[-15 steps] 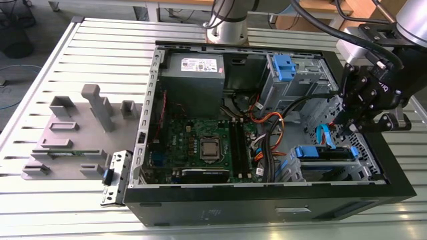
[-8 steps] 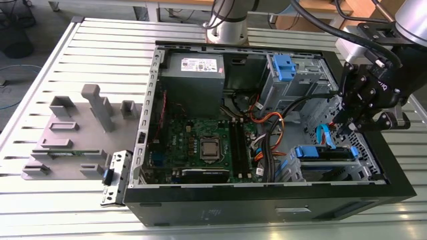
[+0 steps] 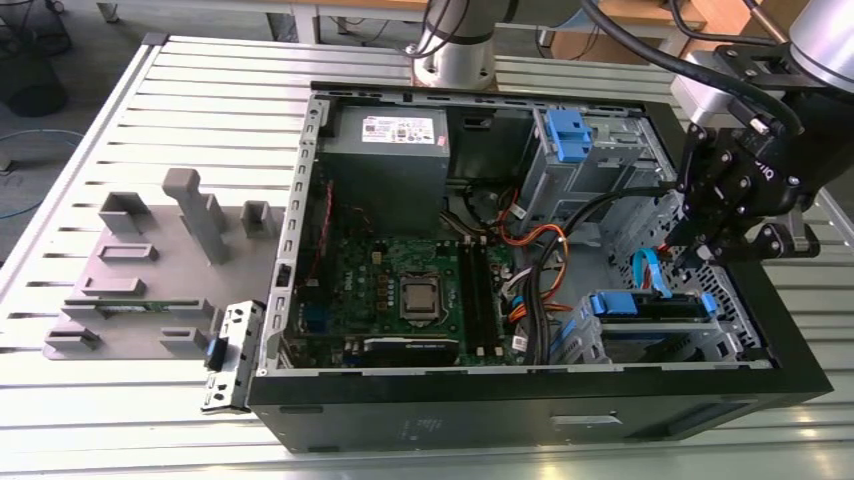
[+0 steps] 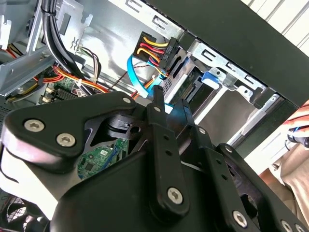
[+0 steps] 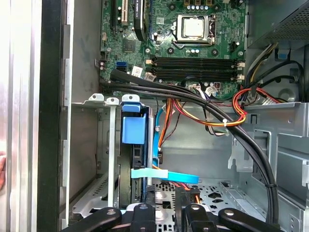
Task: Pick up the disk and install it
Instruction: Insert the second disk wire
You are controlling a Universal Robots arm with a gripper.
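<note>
The disk [image 3: 650, 306] stands on edge in the drive cage at the corner of the open computer case on the exterior view's right, its blue carrier facing up. The first wrist view shows the carrier's blue handle [image 5: 133, 128] in the metal bay. The second wrist view shows its blue frame [image 4: 210, 77] beside the power plug. My gripper [image 3: 694, 258] hangs just above and beside the cage, clear of the disk. Its black fingers [image 5: 147, 212] stand a little apart with nothing between them. A light blue data cable [image 5: 164, 174] runs just in front of the fingertips.
Thick black cables [image 5: 227, 125] and orange-red wires [image 5: 212, 121] cross the case by the motherboard [image 3: 414, 290]. A grey power-supply box [image 3: 387, 145] and a second blue carrier [image 3: 567, 135] sit at the far end. A grey fixture [image 3: 147, 260] lies left. A person's hand [image 4: 297, 129] is beside the case.
</note>
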